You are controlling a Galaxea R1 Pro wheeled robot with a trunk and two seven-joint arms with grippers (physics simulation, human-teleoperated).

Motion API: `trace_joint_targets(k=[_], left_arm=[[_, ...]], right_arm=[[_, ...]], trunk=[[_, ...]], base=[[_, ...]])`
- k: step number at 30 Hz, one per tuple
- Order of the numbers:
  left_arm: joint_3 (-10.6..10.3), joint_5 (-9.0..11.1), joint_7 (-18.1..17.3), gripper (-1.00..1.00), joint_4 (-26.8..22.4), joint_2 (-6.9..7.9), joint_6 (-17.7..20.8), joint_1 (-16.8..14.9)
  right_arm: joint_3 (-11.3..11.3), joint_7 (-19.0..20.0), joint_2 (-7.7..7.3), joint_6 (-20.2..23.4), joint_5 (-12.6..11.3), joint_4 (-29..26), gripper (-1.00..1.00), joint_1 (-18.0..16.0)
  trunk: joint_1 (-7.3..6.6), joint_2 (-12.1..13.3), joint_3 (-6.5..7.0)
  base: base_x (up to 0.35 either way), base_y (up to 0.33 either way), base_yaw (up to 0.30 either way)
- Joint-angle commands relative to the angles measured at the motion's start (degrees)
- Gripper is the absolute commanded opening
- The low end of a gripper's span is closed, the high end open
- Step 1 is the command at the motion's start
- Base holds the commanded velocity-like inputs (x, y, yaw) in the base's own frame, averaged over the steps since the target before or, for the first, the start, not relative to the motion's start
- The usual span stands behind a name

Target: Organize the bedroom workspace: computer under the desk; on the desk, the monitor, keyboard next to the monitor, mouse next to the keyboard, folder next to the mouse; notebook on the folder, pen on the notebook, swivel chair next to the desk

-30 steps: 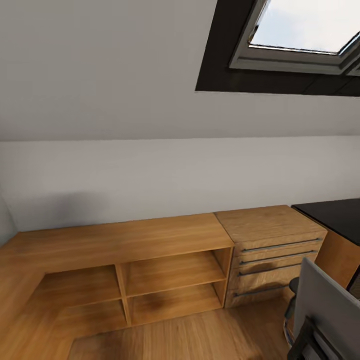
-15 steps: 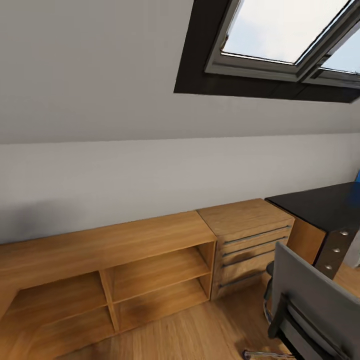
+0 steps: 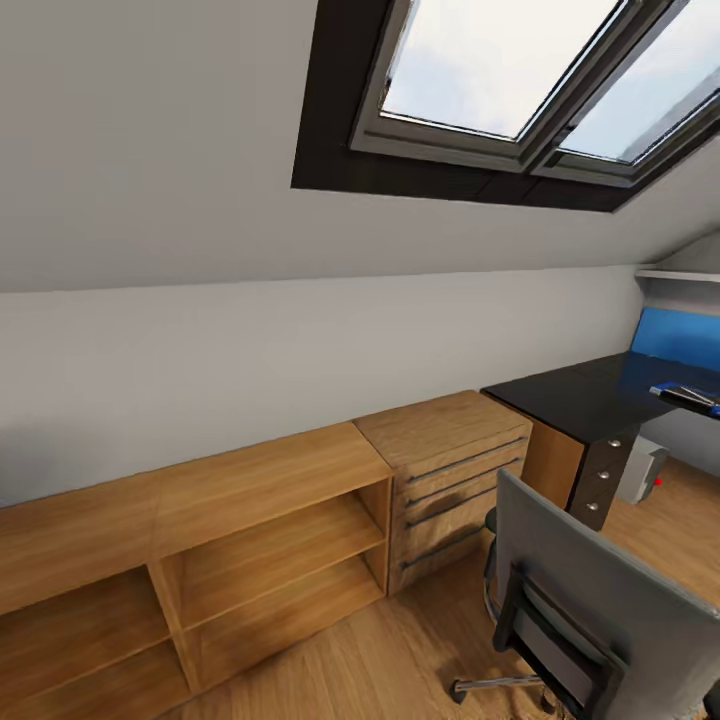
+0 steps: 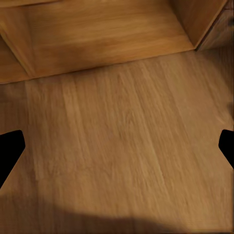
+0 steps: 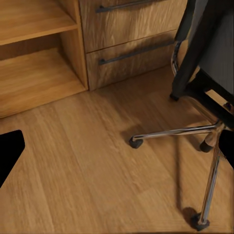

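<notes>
- Counter (image 3: 590, 395): glossy black top at right of the head view, beyond the oak drawer unit (image 3: 450, 480). Judged heavy and fixed.
- Swivel chair (image 3: 600, 610): grey back at lower right of the head view, just in front of the counter. Judged to roll freely on its castors; push at the stiff backrest.
- Computer (image 3: 643, 472): light-grey box on the floor under the counter.
- Left end effector (image 4: 117, 151): fingers spread wide, empty, above bare plank floor.
- Right end effector (image 5: 117, 151): released, empty; the chrome chair base (image 5: 195, 146) lies near, not touching.
</notes>
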Motion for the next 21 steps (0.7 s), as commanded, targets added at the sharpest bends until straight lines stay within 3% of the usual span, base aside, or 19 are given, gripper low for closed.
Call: trace_joint_targets(k=[1, 14, 21], left_arm=[[-0.4, 0.6, 0.4, 1.00, 0.0, 0.06, -0.3, 0.0], [-0.5, 0.7, 0.4, 1.00, 0.2, 0.08, -0.2, 0.0], [-0.5, 0.7, 0.4, 1.00, 3.5, 0.21, -0.1, 0.0]], right_arm=[[0.5, -0.1, 0.00, -0.2, -0.5, 0.1, 1.00, -0.1], [0.5, -0.1, 0.01, -0.2, -0.3, 0.1, 1.00, -0.1], [0.4, -0.2, -0.09, -0.1, -0.3, 0.8, 1.00, -0.1]], trunk=[[0.01, -0.1, -0.05], [0.01, -0.1, 0.30], [0.01, -0.1, 0.49]], base=[[0.000, 0.000, -0.291], [0.000, 0.000, -0.291], [0.076, 0.000, -0.291]])
